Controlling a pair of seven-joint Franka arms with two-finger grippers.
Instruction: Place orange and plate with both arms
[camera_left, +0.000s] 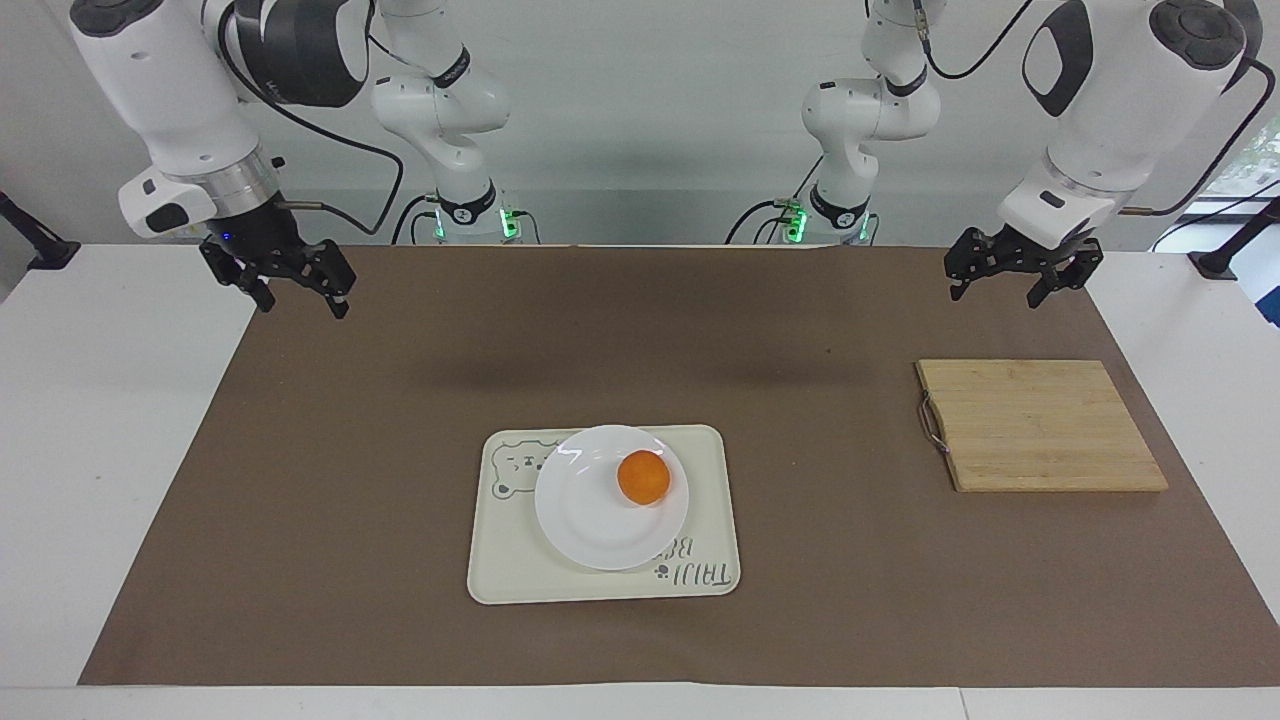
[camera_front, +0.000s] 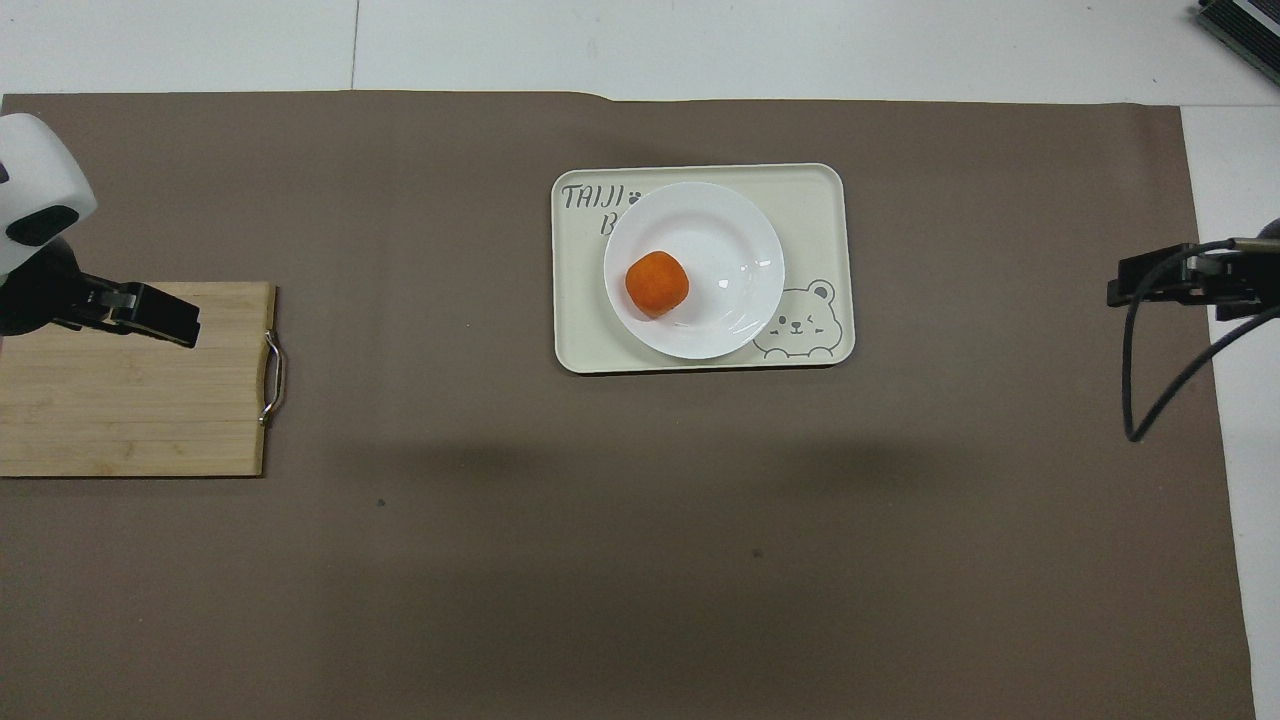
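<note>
The orange (camera_left: 643, 477) lies on the white plate (camera_left: 590, 520), which sits on the cream bear tray (camera_left: 500, 575) at the middle of the mat. In the overhead view the orange (camera_front: 657, 284) lies on the plate (camera_front: 730, 240) toward the left arm's end. My right gripper (camera_left: 300, 300) is open and empty, raised over the mat's edge at the right arm's end, well away from the tray; it also shows in the overhead view (camera_front: 1120, 290). My left gripper (camera_left: 995, 293) is open and empty, waiting raised by the cutting board.
A bamboo cutting board (camera_left: 1040, 425) with a metal handle lies at the left arm's end of the table. In the overhead view the left gripper (camera_front: 185, 325) covers a corner of the board (camera_front: 130, 400). A brown mat (camera_left: 400, 400) covers the table.
</note>
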